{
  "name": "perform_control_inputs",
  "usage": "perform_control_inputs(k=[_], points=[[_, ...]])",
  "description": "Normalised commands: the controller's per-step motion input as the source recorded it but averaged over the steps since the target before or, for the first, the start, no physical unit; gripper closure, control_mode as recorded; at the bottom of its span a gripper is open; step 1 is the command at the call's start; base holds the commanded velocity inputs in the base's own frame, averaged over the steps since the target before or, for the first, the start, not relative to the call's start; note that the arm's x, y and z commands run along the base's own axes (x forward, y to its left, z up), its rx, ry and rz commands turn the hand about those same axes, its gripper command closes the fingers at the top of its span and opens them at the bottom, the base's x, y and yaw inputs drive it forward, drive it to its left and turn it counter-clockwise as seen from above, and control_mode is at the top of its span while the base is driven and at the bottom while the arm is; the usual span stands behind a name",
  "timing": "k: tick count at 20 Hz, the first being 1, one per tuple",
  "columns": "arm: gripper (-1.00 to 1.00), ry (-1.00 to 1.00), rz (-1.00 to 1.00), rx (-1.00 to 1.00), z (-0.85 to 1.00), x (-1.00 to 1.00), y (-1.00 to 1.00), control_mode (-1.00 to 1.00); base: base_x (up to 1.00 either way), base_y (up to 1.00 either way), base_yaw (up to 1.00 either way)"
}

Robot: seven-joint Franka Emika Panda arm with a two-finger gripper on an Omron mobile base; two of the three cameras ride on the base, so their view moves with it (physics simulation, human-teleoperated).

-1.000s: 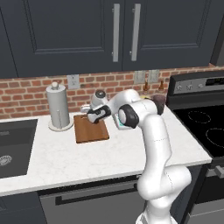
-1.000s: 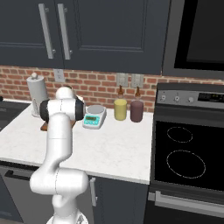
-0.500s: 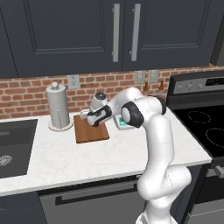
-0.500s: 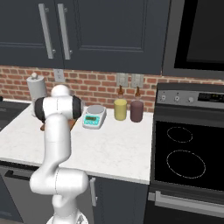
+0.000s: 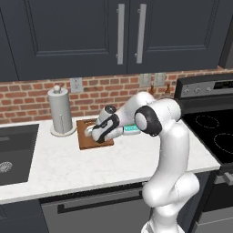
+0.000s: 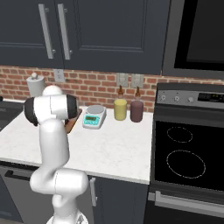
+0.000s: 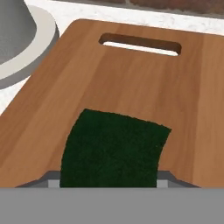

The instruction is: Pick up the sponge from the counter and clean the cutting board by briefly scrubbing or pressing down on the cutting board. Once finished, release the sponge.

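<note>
The reddish-brown cutting board [image 7: 131, 83] lies on the white counter [image 5: 68, 168], its handle slot [image 7: 140, 45] toward the wall. The dark green sponge [image 7: 113, 151] is held over the wood of the board's near half. My gripper [image 7: 109, 180] is shut on the sponge, one finger on each side. From the left base view, the gripper [image 5: 92, 133] is low over the board [image 5: 84, 142], with the arm reaching in from the right. In the right base view, an edge of the board [image 6: 72, 124] peeks out behind the arm.
A paper towel holder [image 5: 60, 111] stands just left of the board, its base [image 7: 26, 39] close to the board's corner. A white-teal scale [image 6: 94, 117] and two jars [image 6: 120, 109] sit to the right. A sink [image 5: 13, 152] is at left, the stove [image 5: 214, 132] at right.
The hand has slid across the board toward its front with the sponge still gripped, and sits lower over the wood. The board and the cameras have not moved.
</note>
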Motion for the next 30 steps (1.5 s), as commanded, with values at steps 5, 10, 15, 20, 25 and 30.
perform_control_inputs(k=[5,10,15,20,25,30], points=[[1.0,0.0,0.08,-0.02,0.15,-0.78,-0.54,-1.0,0.0,0.0,0.0],[1.0,0.0,0.0,-0.2,0.61,-0.35,-0.77,-1.0,0.0,0.0,0.0],[1.0,0.0,0.0,-0.19,0.47,-0.33,-0.92,-1.0,0.0,0.0,0.0],[1.0,0.0,0.02,0.0,0.09,-0.16,-0.73,-1.0,0.0,0.0,0.0],[1.0,0.08,0.13,0.34,0.0,0.0,-0.48,-1.0,0.0,0.0,0.0],[-1.0,0.17,0.17,0.45,-0.04,0.08,-0.32,-1.0,0.0,0.0,0.0]])
